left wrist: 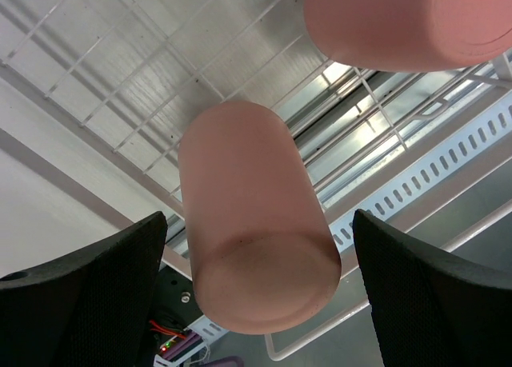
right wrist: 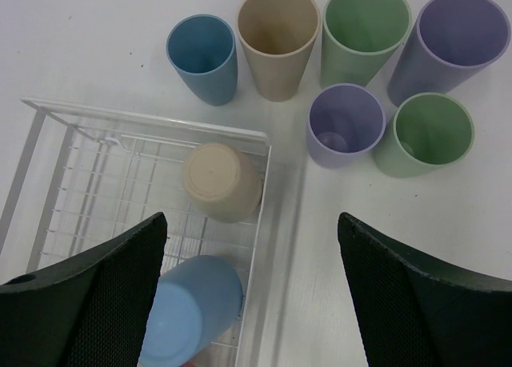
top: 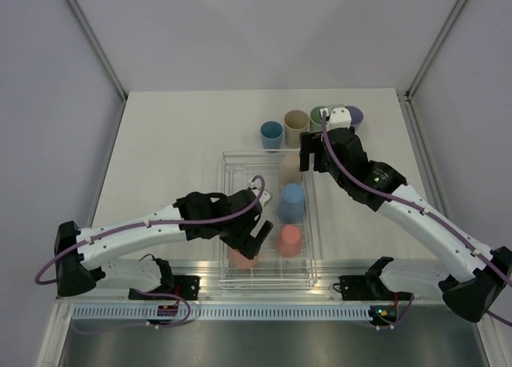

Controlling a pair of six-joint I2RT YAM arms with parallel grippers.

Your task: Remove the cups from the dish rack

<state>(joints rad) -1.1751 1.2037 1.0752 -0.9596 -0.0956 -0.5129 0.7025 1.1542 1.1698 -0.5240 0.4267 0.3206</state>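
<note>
The clear dish rack [top: 230, 223] holds several upside-down cups: a beige cup [top: 288, 169], a blue cup [top: 292, 201], a coral pink cup [top: 289, 239] and a second pink cup [top: 242, 260]. My left gripper [top: 253, 237] is open, its fingers on either side of that second pink cup [left wrist: 252, 255] with gaps on both sides. My right gripper [top: 312, 155] is open and empty above the rack's far right corner [right wrist: 144, 119], over the beige cup [right wrist: 220, 179] and the blue cup [right wrist: 192, 307].
Upright cups stand on the table behind the rack: blue [right wrist: 202, 57], beige [right wrist: 278, 39], green [right wrist: 366, 29], purple [right wrist: 452, 43], a smaller purple [right wrist: 344, 125] and another green [right wrist: 424, 133]. The other pink cup [left wrist: 400, 23] lies close beside the left gripper.
</note>
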